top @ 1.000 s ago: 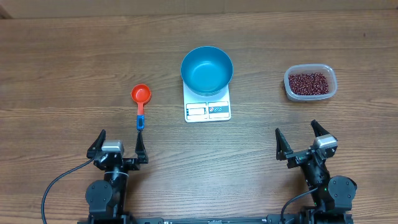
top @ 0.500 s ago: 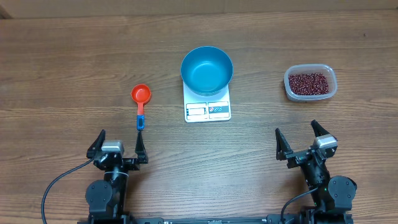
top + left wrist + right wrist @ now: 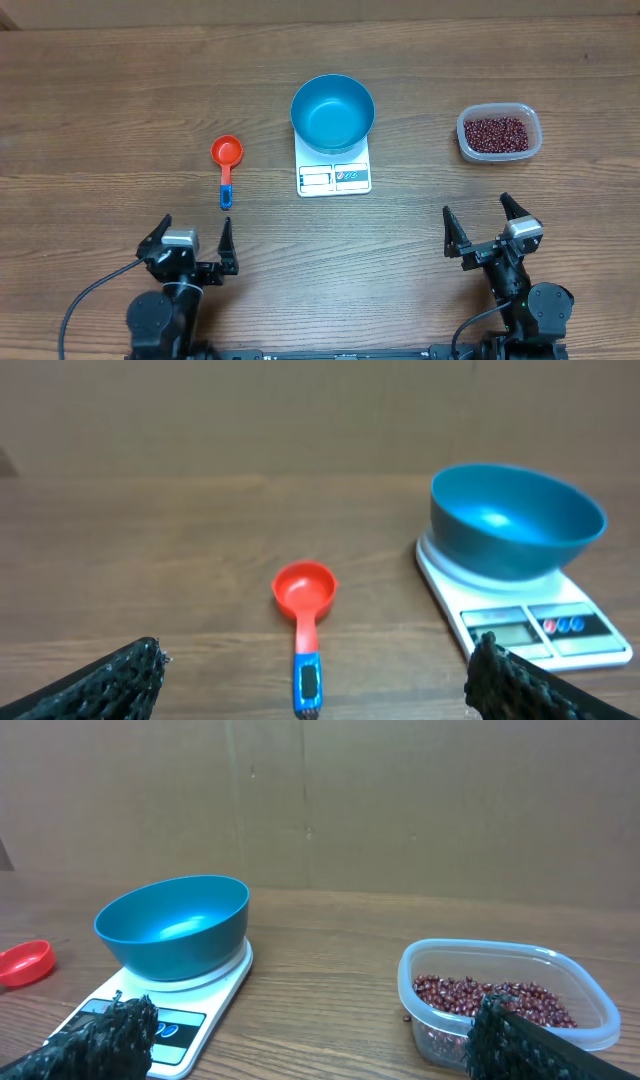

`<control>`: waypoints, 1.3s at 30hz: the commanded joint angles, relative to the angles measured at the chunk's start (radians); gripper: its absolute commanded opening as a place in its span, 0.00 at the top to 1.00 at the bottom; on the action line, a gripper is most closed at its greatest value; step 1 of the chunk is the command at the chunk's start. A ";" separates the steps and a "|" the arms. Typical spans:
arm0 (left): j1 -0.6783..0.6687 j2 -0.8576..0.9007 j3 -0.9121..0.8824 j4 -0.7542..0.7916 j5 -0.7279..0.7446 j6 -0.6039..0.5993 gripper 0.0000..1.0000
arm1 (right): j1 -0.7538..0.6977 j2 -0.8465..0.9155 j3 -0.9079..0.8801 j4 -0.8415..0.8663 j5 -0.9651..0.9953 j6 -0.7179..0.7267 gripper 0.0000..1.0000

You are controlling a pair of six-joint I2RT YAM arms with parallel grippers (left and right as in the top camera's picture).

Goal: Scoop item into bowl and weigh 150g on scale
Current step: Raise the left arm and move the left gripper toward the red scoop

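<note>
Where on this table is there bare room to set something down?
Bare wood lies between the scale and the tub, left of the scoop, and along the far edge behind the bowl. It is crowded at the near corners, where the left gripper and right gripper stand open.

The wooden table [image 3: 120, 90] in front of me bears three things directly. The scale [image 3: 334, 177] sits at its middle, a red scoop [image 3: 226, 170] lies apart to my left, and a clear tub [image 3: 500, 158] stands well off to my right.
</note>
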 commanded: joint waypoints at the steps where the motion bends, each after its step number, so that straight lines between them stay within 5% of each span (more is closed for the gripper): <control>1: -0.005 0.007 0.071 -0.029 -0.018 0.019 0.00 | 0.002 -0.011 -0.011 0.008 -0.008 -0.016 0.00; 25: -0.005 0.626 0.471 -0.231 0.035 0.072 0.00 | 0.002 -0.011 -0.011 0.008 -0.008 -0.016 0.00; 39: -0.005 0.795 0.631 -0.386 0.035 0.094 0.01 | 0.002 -0.011 -0.011 0.008 -0.008 -0.016 0.00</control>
